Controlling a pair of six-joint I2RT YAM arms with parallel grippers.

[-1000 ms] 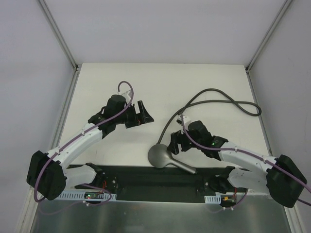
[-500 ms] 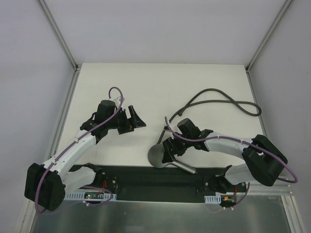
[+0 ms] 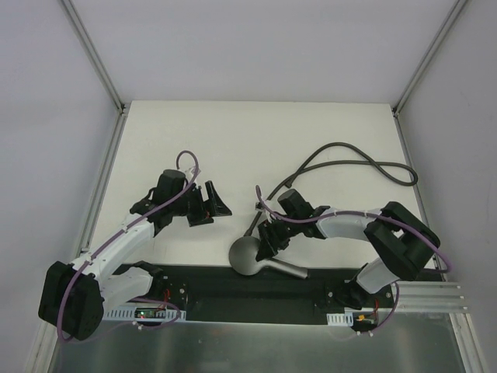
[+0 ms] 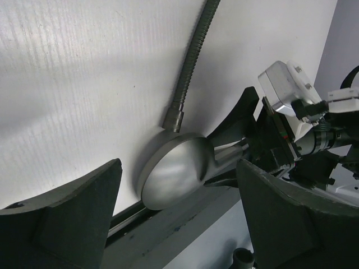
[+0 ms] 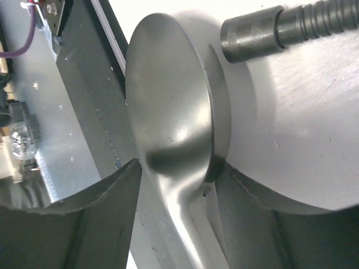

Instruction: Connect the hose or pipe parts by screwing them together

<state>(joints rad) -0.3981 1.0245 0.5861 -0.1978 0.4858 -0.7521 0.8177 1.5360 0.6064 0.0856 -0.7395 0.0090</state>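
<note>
The grey shower head (image 3: 248, 255) lies at the table's near edge, face down, its handle pointing right over the black strip. My right gripper (image 3: 267, 242) straddles its neck. In the right wrist view the shower head (image 5: 168, 95) fills the gap between the fingers (image 5: 84, 224), and slim gaps still show beside the neck, so the gripper (image 5: 176, 190) is open. The dark hose (image 3: 342, 148) loops to the back right, and its end fitting (image 5: 247, 36) lies loose beside the head. My left gripper (image 3: 211, 208) hovers open to the left, facing the shower head (image 4: 174, 174) and the hose (image 4: 190, 61).
A black strip (image 3: 225, 286) and a metal plate (image 3: 248, 342) run along the near edge under the arm bases. Aluminium frame rails (image 3: 105, 194) and white walls bound the table. The right arm's wrist camera (image 4: 286, 92) shows close behind the head.
My right gripper has slid left onto the shower head's neck and its jaws have narrowed around it. The left gripper has drawn back toward the near left. The head has shifted slightly.
</note>
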